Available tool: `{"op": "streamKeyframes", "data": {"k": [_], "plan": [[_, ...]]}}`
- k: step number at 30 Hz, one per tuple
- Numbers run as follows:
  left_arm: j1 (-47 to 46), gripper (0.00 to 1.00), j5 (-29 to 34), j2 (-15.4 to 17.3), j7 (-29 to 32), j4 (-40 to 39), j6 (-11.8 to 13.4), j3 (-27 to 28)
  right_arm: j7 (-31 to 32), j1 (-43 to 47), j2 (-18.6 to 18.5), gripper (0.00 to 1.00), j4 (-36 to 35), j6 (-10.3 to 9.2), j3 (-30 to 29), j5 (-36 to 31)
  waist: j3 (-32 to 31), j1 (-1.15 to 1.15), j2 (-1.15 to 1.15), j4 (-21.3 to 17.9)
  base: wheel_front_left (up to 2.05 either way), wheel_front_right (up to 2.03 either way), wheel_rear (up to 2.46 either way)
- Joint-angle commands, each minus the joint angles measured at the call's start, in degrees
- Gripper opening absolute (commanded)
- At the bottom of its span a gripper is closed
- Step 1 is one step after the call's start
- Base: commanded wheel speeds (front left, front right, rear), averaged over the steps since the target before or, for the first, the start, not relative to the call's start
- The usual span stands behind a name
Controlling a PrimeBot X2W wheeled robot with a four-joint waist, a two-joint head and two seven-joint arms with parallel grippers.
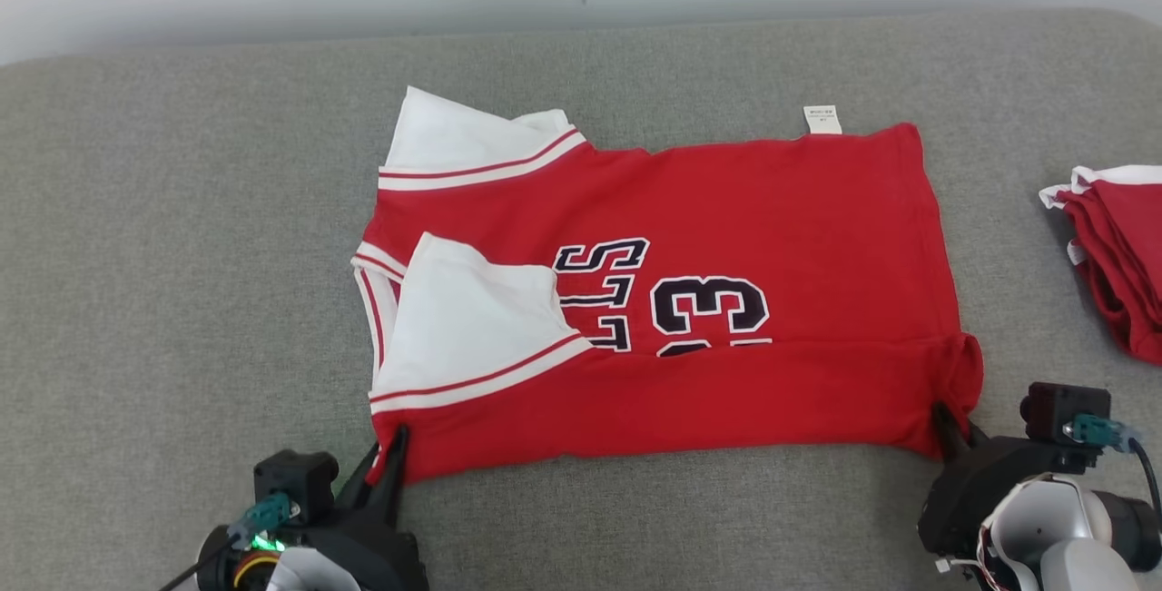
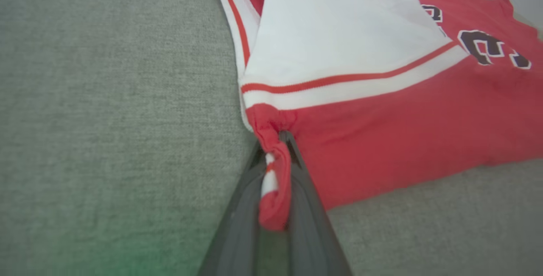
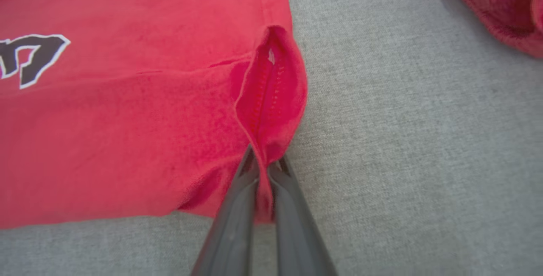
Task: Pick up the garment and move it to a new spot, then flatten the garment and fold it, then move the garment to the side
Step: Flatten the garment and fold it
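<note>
Folding the garment (image 1: 726, 201), which lies flat on the grey surface (image 1: 182, 255): left gripper (image 1: 397, 442) pinches its near shoulder corner, right gripper (image 1: 944, 416) its near hem corner. Judged best: lift both together, keep that edge taut, lay it squarely on the garment's far edge.

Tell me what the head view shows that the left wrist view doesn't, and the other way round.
Head view: the whole jersey, its white label, the right gripper pinching the hem corner, a red garment pile far right. Left wrist view: the bunched red-and-white corner clamped in the left gripper, up close. Both: the white sleeve with red stripe, the grey surface.
</note>
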Motion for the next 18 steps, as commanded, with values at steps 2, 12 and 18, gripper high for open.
{"op": "streamKeyframes", "data": {"k": [2, 12, 18], "plan": [[3.6, 0.0, -0.8, -0.4, 0.8, 1.0, -0.3, -1.1, -0.2, 1.8, -0.2, 0.0, -0.5, -0.15, -0.8, 0.7, -1.3, 0.0, 0.01, 0.1, 0.0, 0.0, 0.0], [9.8, 0.0, -2.4, 2.6, 1.0, -3.8, 0.3, -0.4, 0.5, 8.6, 0.4, 0.0, -6.1, -0.15, -1.1, 3.6, -5.9, 0.0, 0.01, -0.5, 0.0, 0.0, 0.0], [14.6, 0.0, -3.5, 4.5, 2.2, -8.1, 2.1, 0.0, 1.2, 13.1, 0.7, 0.0, -9.4, -0.15, -1.4, 4.8, -7.1, 0.0, 0.01, -1.3, 0.0, 0.0, 0.0]]}}
